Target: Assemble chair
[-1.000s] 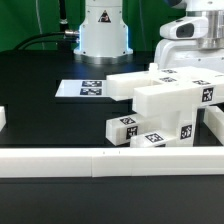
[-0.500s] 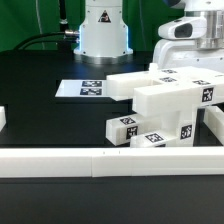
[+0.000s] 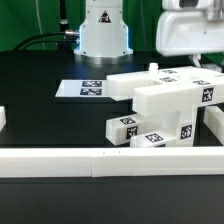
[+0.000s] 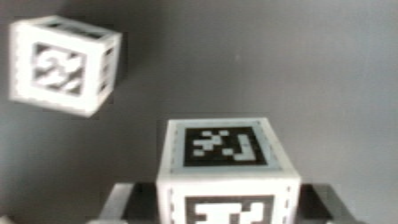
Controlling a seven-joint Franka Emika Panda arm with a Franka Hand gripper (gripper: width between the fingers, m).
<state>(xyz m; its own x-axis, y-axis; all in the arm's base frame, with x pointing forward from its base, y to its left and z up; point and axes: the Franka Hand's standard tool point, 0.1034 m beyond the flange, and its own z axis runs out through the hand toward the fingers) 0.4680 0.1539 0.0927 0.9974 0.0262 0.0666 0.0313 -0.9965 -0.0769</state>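
Risen since half a second ago, the arm [image 3: 190,35] fills more of the exterior view's upper right corner, while the grouped parts of the chair [image 3: 170,105] lie as they did at that view's right. In the wrist view the end effector [image 4: 222,210] pinches a short post [image 4: 222,150], a grey finger at either flank and a tagged face toward the camera. A second post [image 4: 68,65] lies apart on the dark surface [image 4: 285,60].

The step in hand appears to be carrying a post, picked from the loose parts, toward its place on the chair. The next move would call for bringing the post into line with its seat and lowering it straight, without loosening the pinch.

Room is generous at the exterior view's left, where the surface opens out past the marker board [image 3: 85,88]. It is tight at the right, where the tall block's corners stand close under the arm. The front rail [image 3: 100,160] closes the near edge, with two small tagged blocks [image 3: 122,128] just behind it.
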